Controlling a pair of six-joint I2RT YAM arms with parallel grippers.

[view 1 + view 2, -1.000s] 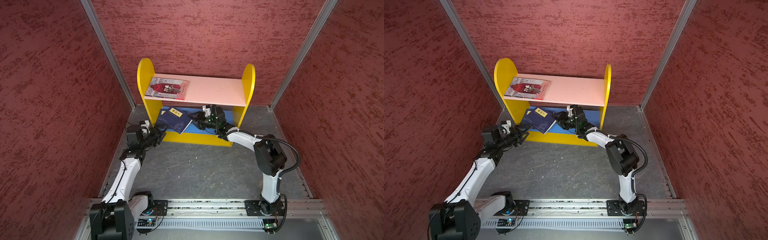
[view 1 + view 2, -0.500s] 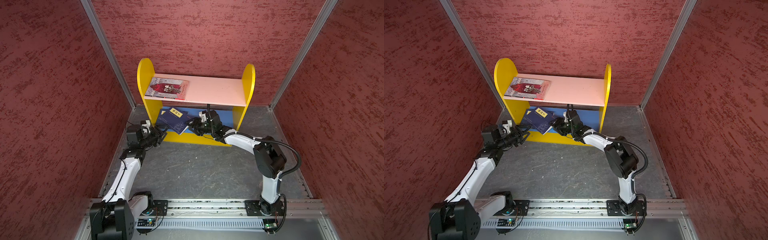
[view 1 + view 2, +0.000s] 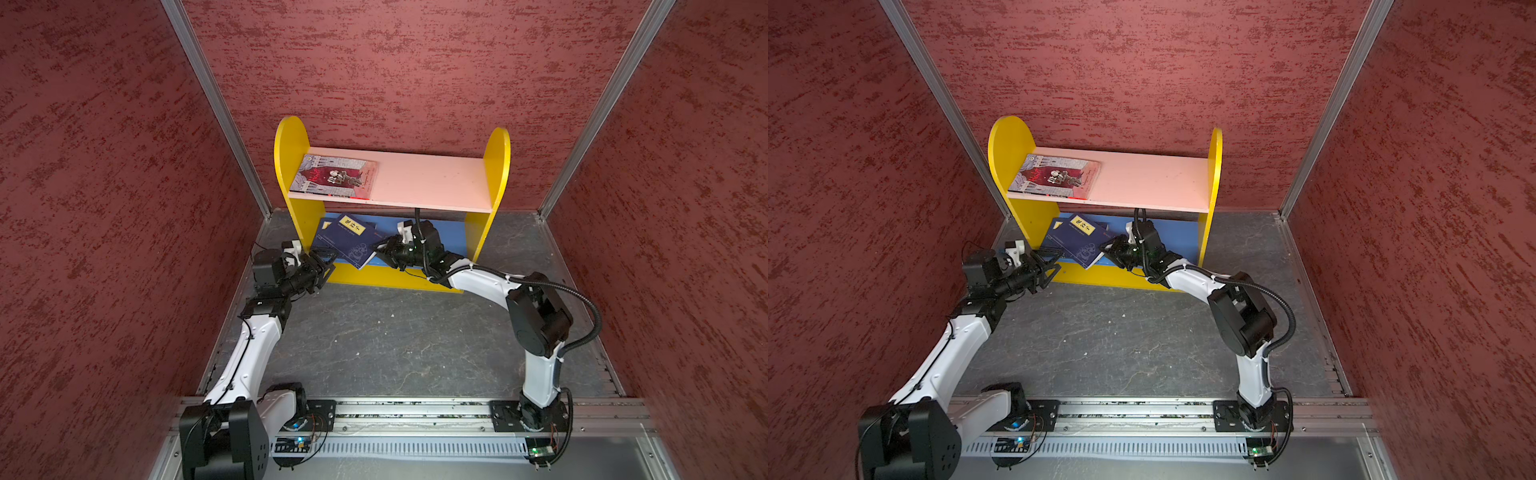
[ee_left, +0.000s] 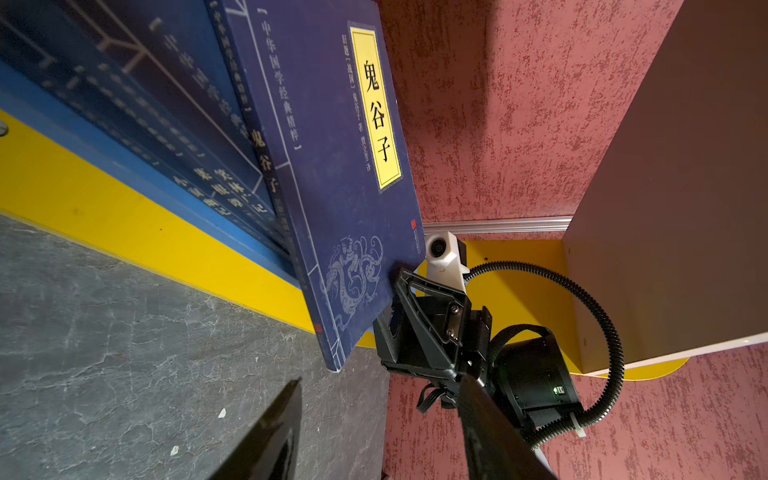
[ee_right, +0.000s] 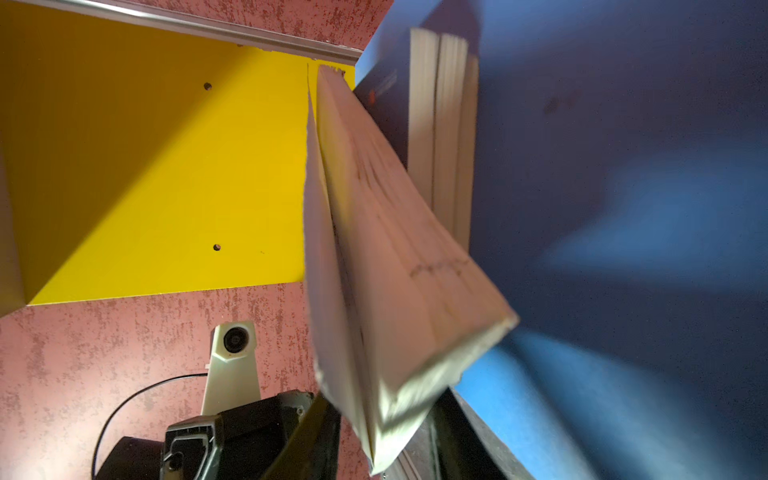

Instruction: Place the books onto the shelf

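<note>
Right hand (image 3: 383,250) pinches the right corner of the top navy book (image 3: 348,243), tilted on other navy books (image 4: 166,137) on the shelf's (image 3: 496,166) blue lower board (image 3: 451,237). Left hand (image 3: 323,272) is spread, empty, near-left. Step: seating it; next prob. needs sliding in flat w/o dragging those beneath.

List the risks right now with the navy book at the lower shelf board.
1. The right gripper appears to pinch only a corner of the top navy book. Its pages fan out in the right wrist view, so it may slip or crease.
2. That book overhangs the front edge of the blue lower board and could slide onto the floor, perhaps dragging the navy books beneath.
3. The pink upper board sits close above the gripper, so lifting may hit it.
</note>
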